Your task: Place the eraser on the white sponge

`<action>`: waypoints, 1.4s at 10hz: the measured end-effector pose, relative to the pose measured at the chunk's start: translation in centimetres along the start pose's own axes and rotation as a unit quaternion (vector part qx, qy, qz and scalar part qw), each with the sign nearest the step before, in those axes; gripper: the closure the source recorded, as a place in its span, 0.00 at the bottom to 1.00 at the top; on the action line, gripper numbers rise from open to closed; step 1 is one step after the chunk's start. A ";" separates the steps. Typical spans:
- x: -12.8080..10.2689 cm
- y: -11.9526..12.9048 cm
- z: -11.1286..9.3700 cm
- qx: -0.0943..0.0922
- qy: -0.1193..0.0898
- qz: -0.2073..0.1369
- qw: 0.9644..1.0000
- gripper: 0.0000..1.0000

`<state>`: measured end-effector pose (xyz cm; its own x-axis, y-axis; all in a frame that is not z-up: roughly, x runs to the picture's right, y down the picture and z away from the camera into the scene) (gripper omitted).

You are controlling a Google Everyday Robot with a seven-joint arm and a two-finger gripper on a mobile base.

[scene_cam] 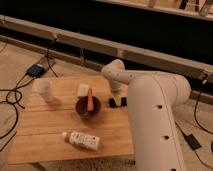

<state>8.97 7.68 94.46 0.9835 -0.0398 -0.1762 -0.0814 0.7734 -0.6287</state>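
Note:
The white sponge (83, 90) lies on the wooden table (45, 130), at the back middle, just behind the dark bowl (88, 108). My gripper (116, 100) hangs from the white arm (150, 115) and points down at the table's right edge, to the right of the bowl. A small black block, the eraser (120, 102), shows at the gripper's tip on the table's right edge. Whether it is held cannot be told. The sponge is about a bowl's width to the left of the gripper.
The bowl holds an upright orange object (90, 99). A white cup (44, 90) stands at the table's back left. A long white bottle (82, 140) lies near the front edge. Cables and a small box (36, 70) lie on the floor to the left.

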 end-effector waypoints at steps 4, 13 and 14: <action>-0.4 0.8 0.5 -0.008 0.001 -0.004 1.000 0.35; 0.1 0.8 1.0 -0.015 0.002 0.007 1.000 0.82; 0.3 0.6 0.8 -0.014 0.002 0.011 1.000 0.91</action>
<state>9.29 8.68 94.62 0.9808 -0.0250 -0.1933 -0.1080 0.7558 -0.6459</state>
